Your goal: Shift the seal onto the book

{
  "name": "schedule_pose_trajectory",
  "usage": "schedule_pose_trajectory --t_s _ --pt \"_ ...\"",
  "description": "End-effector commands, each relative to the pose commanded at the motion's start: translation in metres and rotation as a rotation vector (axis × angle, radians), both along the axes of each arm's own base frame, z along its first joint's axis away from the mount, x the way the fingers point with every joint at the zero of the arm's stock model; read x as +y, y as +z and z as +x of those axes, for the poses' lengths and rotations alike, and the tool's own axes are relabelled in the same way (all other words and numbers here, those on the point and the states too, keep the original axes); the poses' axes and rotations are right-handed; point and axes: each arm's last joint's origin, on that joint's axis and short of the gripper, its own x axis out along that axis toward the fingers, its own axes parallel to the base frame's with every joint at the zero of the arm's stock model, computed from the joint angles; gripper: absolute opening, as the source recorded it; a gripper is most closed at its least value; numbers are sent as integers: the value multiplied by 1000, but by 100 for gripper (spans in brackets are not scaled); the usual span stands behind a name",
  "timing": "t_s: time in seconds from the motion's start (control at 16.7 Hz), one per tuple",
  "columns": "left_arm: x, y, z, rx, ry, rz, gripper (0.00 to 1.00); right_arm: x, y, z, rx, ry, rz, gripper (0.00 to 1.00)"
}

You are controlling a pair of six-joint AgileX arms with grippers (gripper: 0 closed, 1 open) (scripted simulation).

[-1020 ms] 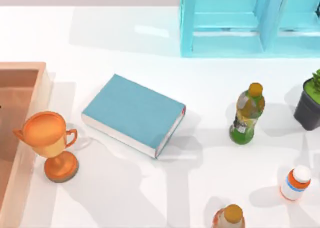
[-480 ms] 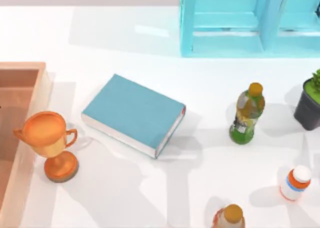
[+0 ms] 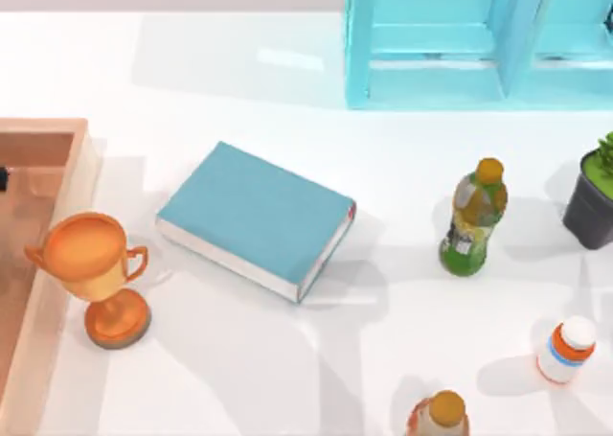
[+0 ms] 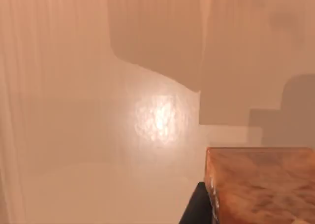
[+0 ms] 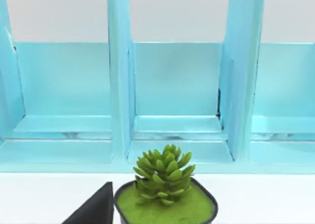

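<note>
Top view, book (image 3: pixel 251 214) flat, seal (image 3: pixel 442 414) near front edge

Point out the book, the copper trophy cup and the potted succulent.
book (image 3: pixel 251 209): top view, middle of its teal cover.
trophy cup (image 3: pixel 88 249): top view, inside of its bowl.
potted succulent (image 5: pixel 164 174): right wrist view, centre of the green rosette.

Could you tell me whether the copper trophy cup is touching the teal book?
Apart. The top view shows a strip of bare white table between the trophy cup and the book's nearest corner.
</note>
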Motion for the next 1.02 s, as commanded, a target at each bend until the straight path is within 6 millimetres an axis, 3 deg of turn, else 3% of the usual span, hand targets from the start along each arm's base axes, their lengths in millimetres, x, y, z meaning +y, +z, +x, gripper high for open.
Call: schedule_pose_trajectory --t_s 0.3,0.48,0.6,0.78,1.02 --pt "-62 60 11 -33 -30 -1 0 0 0 0 0 0 0 100" --pt "-105 85 4 -19 -61 -26 0 0 0 0 0 0 0 100" --pt "-123 100 -4 -12 -59 -36 0 0 0 0 0 0 0 100" --pt "-132 117 -15 -17 -41 -40 0 0 0 0 0 0 0 100" --pt "-131 115 -14 -13 -38 -39 0 0 0 0 0 0 0 100"
